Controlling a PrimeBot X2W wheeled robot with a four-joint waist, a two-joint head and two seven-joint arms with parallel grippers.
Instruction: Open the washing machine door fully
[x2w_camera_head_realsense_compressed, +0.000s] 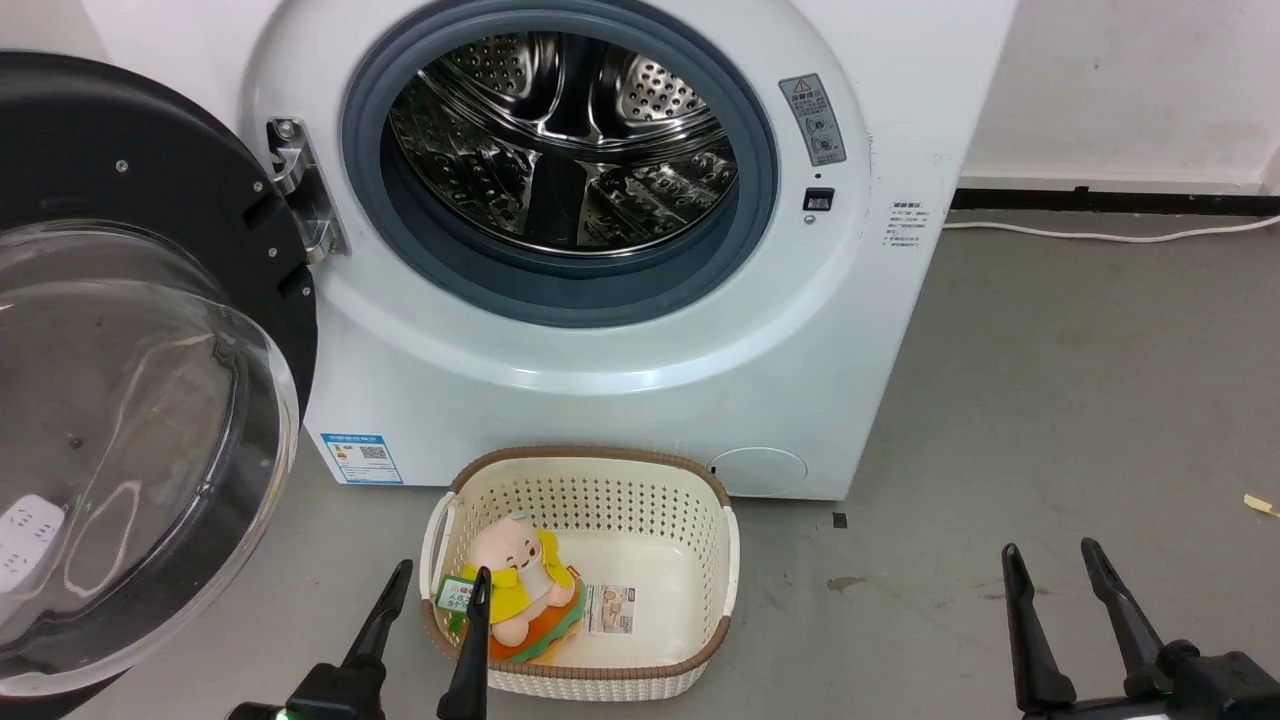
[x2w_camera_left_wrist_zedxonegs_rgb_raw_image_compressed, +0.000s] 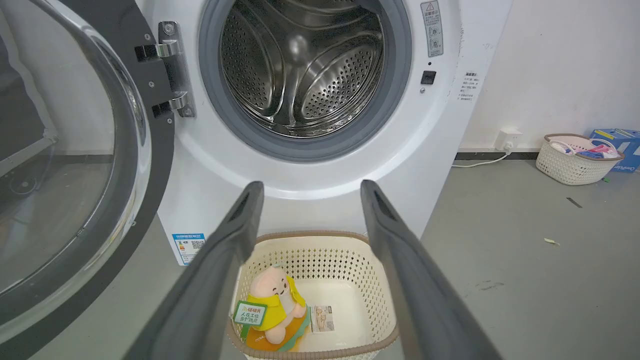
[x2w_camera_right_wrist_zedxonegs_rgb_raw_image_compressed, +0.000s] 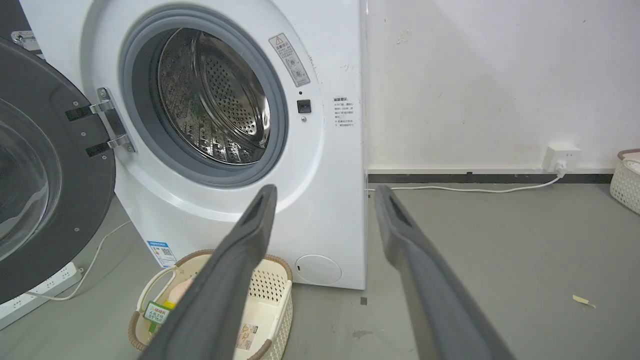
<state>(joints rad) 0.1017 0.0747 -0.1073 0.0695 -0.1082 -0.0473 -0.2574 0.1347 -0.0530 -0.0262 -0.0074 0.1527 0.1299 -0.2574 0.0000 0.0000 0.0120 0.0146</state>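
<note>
Black, glossy and round, the washing machine door (x2w_camera_head_realsense_compressed: 130, 380), with its bulging clear glass bowl, stood swung out to the left of the big white front-loading washing machine (x2w_camera_head_realsense_compressed: 600, 370), hanging from the metal hinge (x2w_camera_head_realsense_compressed: 305, 190). The grey rubber ring (x2w_camera_head_realsense_compressed: 560, 295) and perforated steel drum (x2w_camera_head_realsense_compressed: 565, 140) lay wholly exposed; no part of the door overlapped the opening.

The left claw (x2w_camera_head_realsense_compressed: 442, 570) was low in the head view, fingers apart and holding nothing, near the cream perforated basket (x2w_camera_head_realsense_compressed: 600, 500) that sat on the grey floor (x2w_camera_head_realsense_compressed: 1050, 380) just before the machine with a pink-and-yellow plush toy (x2w_camera_head_realsense_compressed: 515, 585) inside. The right claw (x2w_camera_head_realsense_compressed: 1049, 546) was likewise spread and empty, over bare floor to the right. Both were well apart from the door.

Assessment: the task appeared done, or very nearly so. The door was wide open and clear of the opening. Whether the hinge had reached its stop could not be determined from these views; if any travel was left, a light push on the door's edge, further leftward, would be all that remained.
</note>
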